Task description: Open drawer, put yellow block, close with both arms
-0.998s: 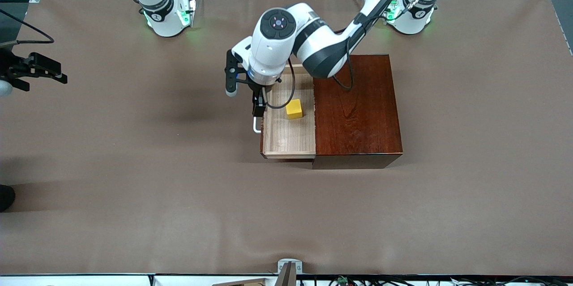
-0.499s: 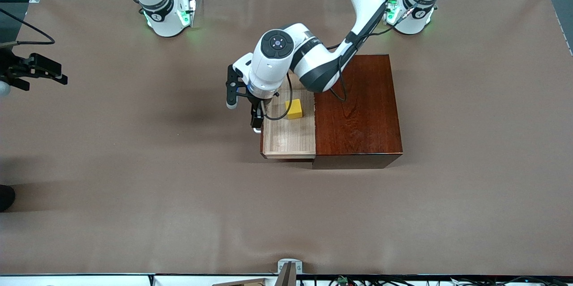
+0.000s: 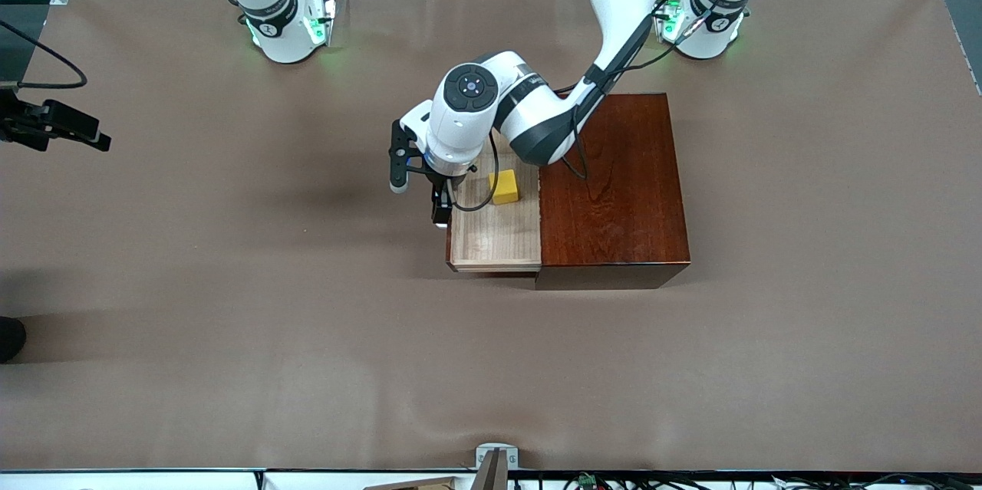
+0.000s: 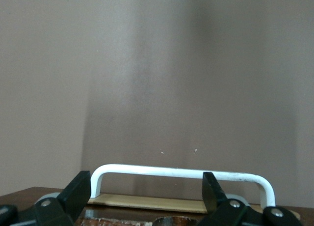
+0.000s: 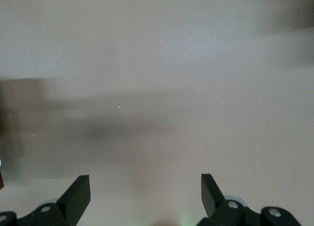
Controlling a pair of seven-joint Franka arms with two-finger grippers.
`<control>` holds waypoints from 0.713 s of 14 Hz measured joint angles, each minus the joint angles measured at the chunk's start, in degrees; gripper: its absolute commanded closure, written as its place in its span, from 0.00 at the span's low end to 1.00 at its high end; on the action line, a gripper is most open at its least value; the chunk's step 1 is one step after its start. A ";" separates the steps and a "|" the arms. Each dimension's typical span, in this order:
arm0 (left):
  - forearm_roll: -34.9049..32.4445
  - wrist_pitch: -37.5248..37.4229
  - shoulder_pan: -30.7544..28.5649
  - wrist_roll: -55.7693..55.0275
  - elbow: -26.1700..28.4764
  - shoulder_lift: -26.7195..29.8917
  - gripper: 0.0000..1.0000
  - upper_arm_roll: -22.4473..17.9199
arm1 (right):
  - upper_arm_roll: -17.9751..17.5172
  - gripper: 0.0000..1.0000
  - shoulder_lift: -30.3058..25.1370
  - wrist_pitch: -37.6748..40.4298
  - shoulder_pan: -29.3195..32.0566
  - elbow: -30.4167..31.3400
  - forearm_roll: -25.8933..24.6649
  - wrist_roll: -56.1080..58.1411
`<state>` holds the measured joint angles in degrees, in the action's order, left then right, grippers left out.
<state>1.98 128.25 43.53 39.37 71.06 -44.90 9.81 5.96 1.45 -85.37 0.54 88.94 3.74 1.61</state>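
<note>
The drawer [image 3: 491,238] is pulled out of the reddish-brown wooden box [image 3: 614,191] toward the right arm's end of the table. The yellow block [image 3: 504,187] lies in the drawer, close to the box. My left gripper [image 3: 439,210] is down at the drawer's dark front, open. In the left wrist view the white loop handle [image 4: 181,171] runs just past the open left gripper [image 4: 145,186], whose fingers hold nothing. My right gripper [image 3: 96,136] waits at the right arm's end of the table, open and empty, and it also shows in the right wrist view [image 5: 145,186].
The brown cloth [image 3: 307,321] covers the whole table. The two arm bases with green lights [image 3: 288,26] [image 3: 702,22] stand along the table's edge farthest from the front camera. A small metal bracket [image 3: 496,459] sits at the edge nearest it.
My left arm has come down, and its gripper has lowered onto the handle, which it now covers. The right gripper has turned slightly in place.
</note>
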 measured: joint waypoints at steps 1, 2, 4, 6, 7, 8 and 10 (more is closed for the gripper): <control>-0.01 -0.34 0.08 0.02 0.02 -0.04 0.00 -0.01 | 0.00 0.00 0.00 -0.13 0.00 0.00 0.00 -0.62; -0.15 -1.24 0.26 0.03 0.03 -0.05 0.00 -0.01 | 0.00 0.00 0.00 -0.58 0.00 0.00 0.00 -0.90; -1.26 -3.49 0.70 0.03 -0.03 -0.04 0.00 -0.02 | 0.00 0.00 0.00 -1.79 0.00 0.01 -0.31 -0.91; -1.96 -5.21 1.00 0.05 -0.59 -0.04 0.00 -0.03 | 0.02 0.00 0.00 -2.25 0.00 0.05 -0.95 -0.90; -2.11 -6.25 1.06 0.05 -0.92 -0.04 0.00 -0.10 | 0.05 0.00 0.00 -2.24 0.01 0.07 -1.10 -0.91; -2.32 -7.21 1.07 0.09 -1.24 -0.03 0.00 -0.20 | 0.05 0.00 0.01 -2.23 0.01 0.09 -1.15 -0.91; -3.19 -9.35 1.07 0.11 -1.81 0.03 0.00 -0.30 | 0.05 0.00 0.00 -2.14 0.01 0.09 -1.20 -0.99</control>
<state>-1.21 118.90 44.61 39.48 69.25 -44.87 9.51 6.01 1.45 -87.51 0.54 89.03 2.54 0.62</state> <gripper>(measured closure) 0.000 0.000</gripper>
